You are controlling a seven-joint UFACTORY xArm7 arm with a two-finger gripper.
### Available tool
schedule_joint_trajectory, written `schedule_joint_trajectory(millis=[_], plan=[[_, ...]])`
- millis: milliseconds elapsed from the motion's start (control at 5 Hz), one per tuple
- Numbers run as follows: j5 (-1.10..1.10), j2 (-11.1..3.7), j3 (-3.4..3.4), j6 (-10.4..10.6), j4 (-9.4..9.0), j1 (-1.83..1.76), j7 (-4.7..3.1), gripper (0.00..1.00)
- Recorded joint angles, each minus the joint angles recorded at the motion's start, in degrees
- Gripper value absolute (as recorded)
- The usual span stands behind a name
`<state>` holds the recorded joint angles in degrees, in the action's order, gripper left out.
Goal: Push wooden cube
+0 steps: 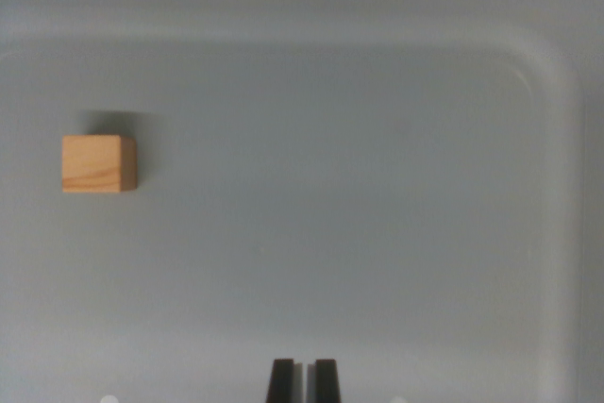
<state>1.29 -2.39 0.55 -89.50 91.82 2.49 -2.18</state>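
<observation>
Cube (99, 164) sits near tray (377, 233) left edge; hand (303, 379) nearly closed, empty, well apart.

Bare grey tray (528, 73), lab-like setup

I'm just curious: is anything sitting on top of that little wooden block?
No. The wooden cube has a bare top; it rests on the grey tray. What lies beneath it is hidden.

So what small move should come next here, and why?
Probably shift toward the wrist view's left: the wooden cube sits far left on the tray, untouched, while the gripper, fingers nearly together, is at bottom centre, well clear of it.
</observation>
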Motion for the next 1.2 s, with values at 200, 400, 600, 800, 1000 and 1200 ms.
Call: schedule_joint_trajectory(millis=[200,400,600,800,1000,1200], plan=[[0.00,0.00,0.00,0.0,0.00,0.00,0.00,0.00],[0.01,-0.03,0.01,0.1,-0.05,-0.02,0.03,0.00],[0.01,-0.03,0.01,0.1,-0.05,-0.02,0.03,0.00],[0.04,-0.22,0.08,0.5,-0.35,-0.12,0.20,0.00],[0.04,-0.22,0.08,0.5,-0.35,-0.12,0.20,0.00],[0.11,-0.57,0.22,1.4,-0.92,-0.31,0.52,0.00]])
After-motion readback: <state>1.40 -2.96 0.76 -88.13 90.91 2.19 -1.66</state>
